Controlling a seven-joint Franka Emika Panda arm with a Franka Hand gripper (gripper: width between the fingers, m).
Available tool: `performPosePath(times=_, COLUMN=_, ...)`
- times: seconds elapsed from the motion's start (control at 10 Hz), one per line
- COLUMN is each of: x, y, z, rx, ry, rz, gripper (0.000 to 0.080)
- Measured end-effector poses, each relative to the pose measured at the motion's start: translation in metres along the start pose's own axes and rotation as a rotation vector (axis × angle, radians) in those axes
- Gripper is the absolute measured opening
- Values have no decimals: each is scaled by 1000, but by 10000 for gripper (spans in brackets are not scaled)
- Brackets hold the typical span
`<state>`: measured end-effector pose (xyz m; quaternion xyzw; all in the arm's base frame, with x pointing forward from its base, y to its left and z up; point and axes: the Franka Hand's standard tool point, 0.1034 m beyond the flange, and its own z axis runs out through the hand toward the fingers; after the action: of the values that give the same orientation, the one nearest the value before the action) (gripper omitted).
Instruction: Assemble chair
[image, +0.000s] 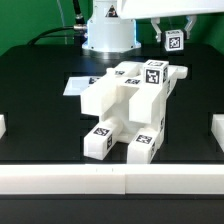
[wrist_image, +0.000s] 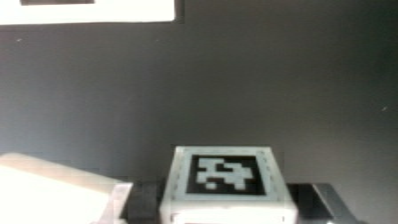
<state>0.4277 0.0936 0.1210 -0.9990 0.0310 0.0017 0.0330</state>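
The partly built chair, chunky white pieces with black-and-white tags, stands in the middle of the black table. My gripper hangs above and behind it, toward the exterior view's right, shut on a small white tagged block. In the wrist view the block sits between the two dark fingers, tag facing the camera, with my gripper closed on its sides. A white edge of the chair shows beside the block, lower down.
The marker board lies flat behind the chair on the exterior view's left and shows in the wrist view. The robot base stands at the back. A white rail borders the front; white blocks stand at the sides.
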Motion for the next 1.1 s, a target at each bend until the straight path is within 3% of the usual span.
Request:
performPosePath(times=0.3, x=1, y=3, z=-1, rx=-3, ry=-3, rz=-26, gripper=287)
performPosePath(times=0.4, x=18, y=20, z=-11, rx=-18, ry=-1, rz=-101, gripper=287)
performPosePath(times=0.5, x=38, y=37, z=-22, rx=-3, ry=16, rz=-114, gripper=287)
performPosePath(times=0.7, x=67, y=62, z=-27, rx=-1, ry=2, rz=-213, gripper=287)
performPosePath(times=1.1, x=69, y=63, z=-25, rx=-6, ry=2, rz=-198, gripper=287)
